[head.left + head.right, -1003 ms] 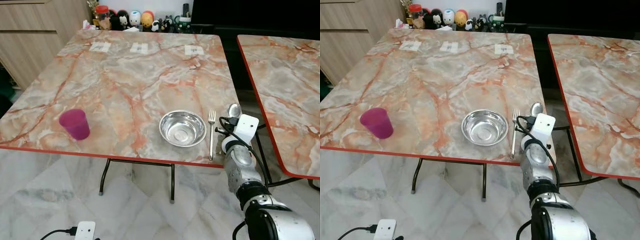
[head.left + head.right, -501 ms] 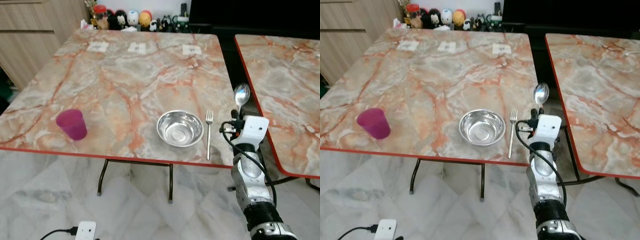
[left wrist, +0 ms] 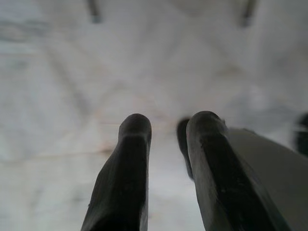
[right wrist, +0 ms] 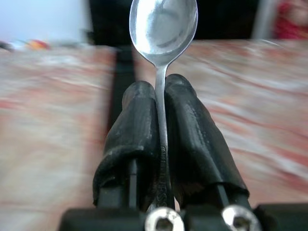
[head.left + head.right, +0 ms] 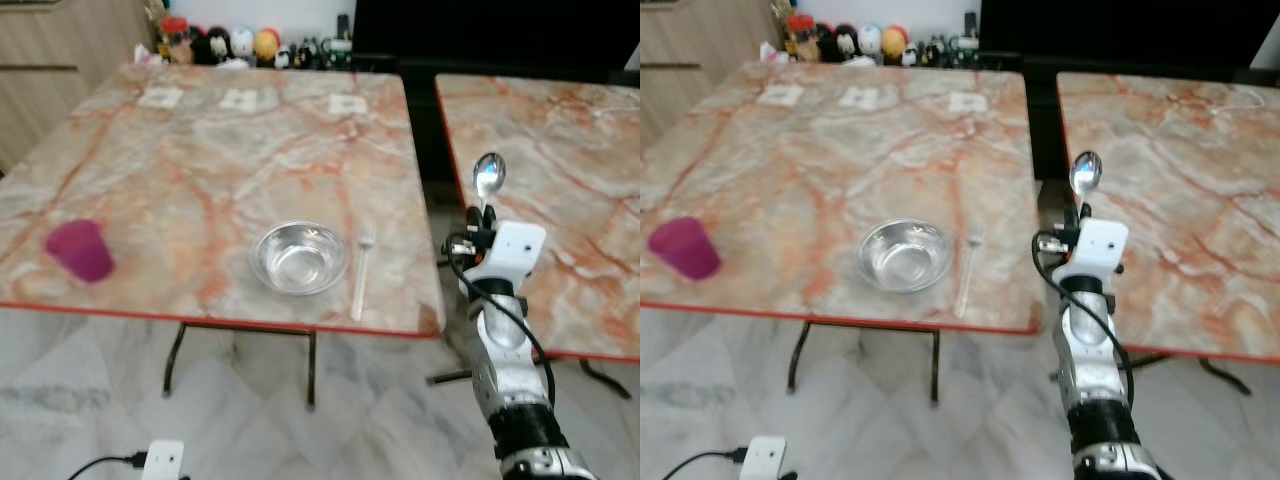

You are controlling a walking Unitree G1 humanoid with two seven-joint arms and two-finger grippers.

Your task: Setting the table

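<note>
Spoon up in the air: the right pincer [image 4: 160, 120] is clenched on the thin handle of a shiny silver metal spoon [image 5: 487, 178], both black fingers [image 4: 135, 130] pressed against the stem, the bowl of the spoon standing upright above the fingertips. From the head camera, the silver right arm rises at about 4 o'clock of the scene, with the spoon held over the dark gap between two orange-veined marble-pattern benches, red-edged, the nearer bench [image 5: 200, 150] on the robot's left and a second bench [image 5: 560, 130] at 3 o'clock.

On the nearer bench, close to its front edge, sits a round polished steel bowl [image 5: 298, 258]. Just beside it, on its 3 o'clock side, a slim silver fork [image 5: 361, 277] lies with its tines pointing toward 12 o'clock. Well apart, out at 9 o'clock near the front edge, a magenta plastic cup [image 5: 78, 249] stands upright. Three small white paper cards [image 5: 240, 99] lie in a row toward the far edge, and a cluster of small colourful figurines [image 5: 235, 44] lines the back at 12 o'clock.

The left pincer [image 3: 166, 132] hangs over pale marble floor [image 3: 72, 72], its two fingers slightly apart, grasping nothing. Its white wrist with a black cable [image 5: 160, 460] shows above the floor at 7 o'clock.
</note>
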